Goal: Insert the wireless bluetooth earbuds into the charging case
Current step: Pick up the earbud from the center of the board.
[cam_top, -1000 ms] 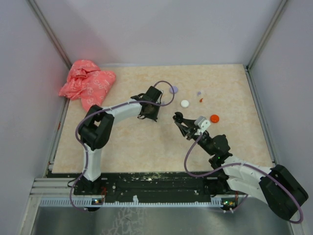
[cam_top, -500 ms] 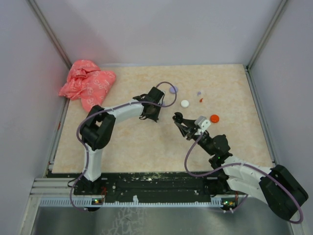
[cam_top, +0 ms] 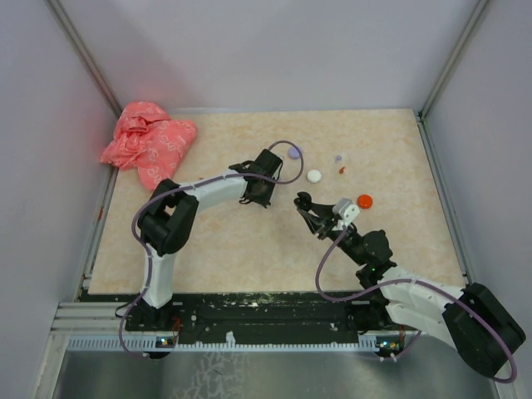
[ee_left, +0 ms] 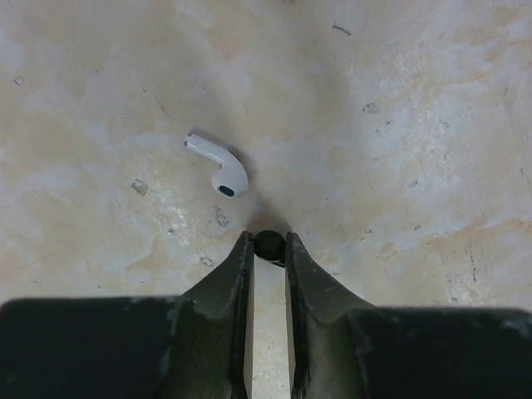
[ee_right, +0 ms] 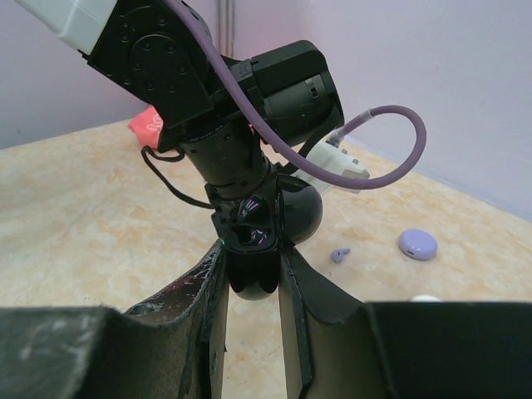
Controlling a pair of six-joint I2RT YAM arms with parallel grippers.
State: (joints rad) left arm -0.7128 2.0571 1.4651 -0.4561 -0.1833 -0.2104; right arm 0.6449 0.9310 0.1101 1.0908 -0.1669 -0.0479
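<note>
Top view: a beige counter (cam_top: 208,249) was seen, with a pink bag (cam_top: 150,141) crumpled in its far-left corner. Near the middle, the left gripper (cam_top: 261,199) was pointed down at the surface. Just to its right, the right gripper (cam_top: 305,204) was raised with a black case (cam_top: 302,198) in it. Toward the far edge, right of centre, a lilac disc (cam_top: 294,152), a white disc (cam_top: 314,175) and a red disc (cam_top: 365,200) were spread apart. A lilac bud (cam_top: 338,157) and a red bud (cam_top: 342,169) were lying between them.

Left wrist view: the left gripper's fingers were clenched on a black bud (ee_left: 268,243), which was pinched at their tips against the counter. A white bud (ee_left: 218,165) was lying just beyond the tips and to the left, apart from them.

Right wrist view: the case was grasped upright between the right gripper's fingers with its lid tipped open. The inside was dark, with a small green and violet glint, and what was held in it could not be told. The left arm (ee_right: 249,108) was seen close behind it. The lilac bud and lilac disc were seen farther right on the counter.
</note>
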